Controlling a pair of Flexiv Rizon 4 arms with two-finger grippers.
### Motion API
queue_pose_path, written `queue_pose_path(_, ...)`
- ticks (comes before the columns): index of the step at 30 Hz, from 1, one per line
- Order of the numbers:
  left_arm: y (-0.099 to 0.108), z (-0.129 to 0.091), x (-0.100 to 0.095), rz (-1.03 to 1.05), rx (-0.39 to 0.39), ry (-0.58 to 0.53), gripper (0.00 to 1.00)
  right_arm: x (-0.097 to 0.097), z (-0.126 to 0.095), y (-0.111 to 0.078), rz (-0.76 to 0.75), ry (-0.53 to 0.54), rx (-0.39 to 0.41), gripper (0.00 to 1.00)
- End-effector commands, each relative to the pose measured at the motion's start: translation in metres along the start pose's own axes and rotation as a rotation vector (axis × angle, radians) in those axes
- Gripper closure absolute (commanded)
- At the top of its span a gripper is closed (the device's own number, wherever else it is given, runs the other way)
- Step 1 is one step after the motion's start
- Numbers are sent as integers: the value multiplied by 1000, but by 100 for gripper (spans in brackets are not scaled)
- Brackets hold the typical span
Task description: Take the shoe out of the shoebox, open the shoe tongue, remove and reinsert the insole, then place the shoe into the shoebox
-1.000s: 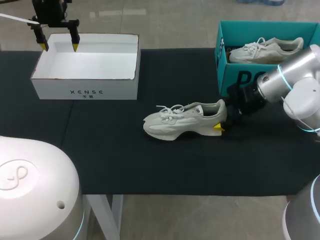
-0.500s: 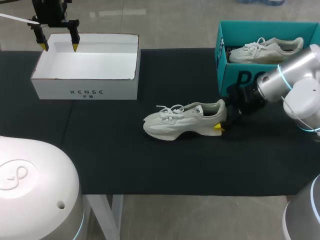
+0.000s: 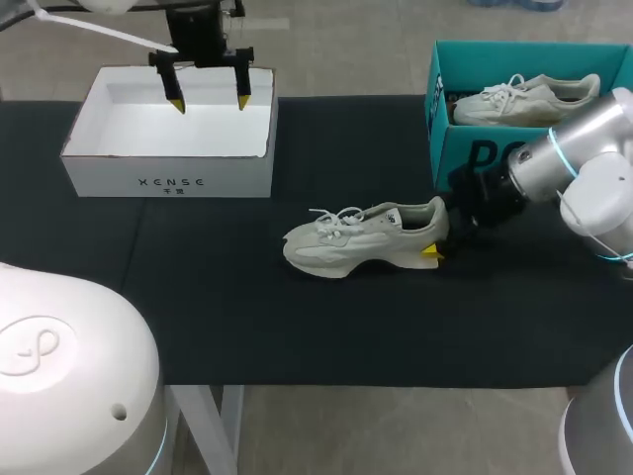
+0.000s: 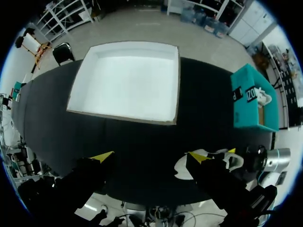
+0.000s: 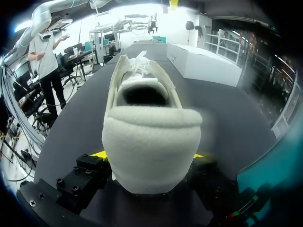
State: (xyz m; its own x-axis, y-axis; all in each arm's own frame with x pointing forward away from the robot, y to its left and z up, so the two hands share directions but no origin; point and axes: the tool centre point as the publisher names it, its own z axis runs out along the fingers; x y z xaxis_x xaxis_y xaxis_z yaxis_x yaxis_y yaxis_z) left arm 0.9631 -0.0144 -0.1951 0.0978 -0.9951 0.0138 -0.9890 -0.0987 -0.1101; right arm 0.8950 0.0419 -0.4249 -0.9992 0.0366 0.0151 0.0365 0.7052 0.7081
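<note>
While the left arm's fingers (image 3: 176,97) hang spread wide with nothing between them, an open white box (image 3: 168,184) sits just beyond them. Well apart from those fingers, toward the right arm, a pale shoe (image 3: 361,237) rests on its sole on the black surface (image 3: 297,327). It is out of its box, and its toe points away from the right arm's fingers (image 3: 431,251).

The right fingers stand on either side of the padded heel and press it from both sides, holding the shoe by its back end. Seen from the right wrist, the heel fills the gap between the yellow tips, with the shoe's opening and laces just ahead. Behind the right fingers stands the teal shoebox (image 3: 465,148), open, with a second matching shoe (image 3: 524,99) lying inside.

By my judgement the shoe is out and the tongue comes next; it looks closed under the laces.

The hold is on soft padding only, at one end. A pull on the tongue or insole could make the heel squeeze out of the fingers, or swing and tip the toe. Snug laces could drag the whole shoe along the surface. The left fingers are far off, so a hasty approach may knock the toe sideways.
</note>
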Motion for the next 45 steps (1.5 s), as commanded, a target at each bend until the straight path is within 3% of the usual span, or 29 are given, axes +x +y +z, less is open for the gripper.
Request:
queue_pose_path(1,6,8,24,6,-16,-5,0,-1,9,-5,1,0,4,100)
queue_pose_path(4,14,13,45,53,-39,5,0,-1,9,-5,1,0,4,100)
queue_pose_path(10,32,46,90,163,-127,26,0,-1,9,-5,1,0,4,100)
queue_pose_path(17,52,83,145,234,-114,-21,0,-1,9,-5,1,0,4,100)
queue_pose_path(21,61,93,166,280,-100,-21,0,-1,9,-5,1,0,4,100)
queue_pose_path(27,74,110,183,361,-80,-24,0,-1,9,-5,1,0,4,100)
queue_pose_path(35,86,130,203,270,-139,5,0,-1,9,-5,1,0,4,100)
queue_pose_path(45,89,130,210,285,-151,2,0,-1,9,-5,1,0,4,100)
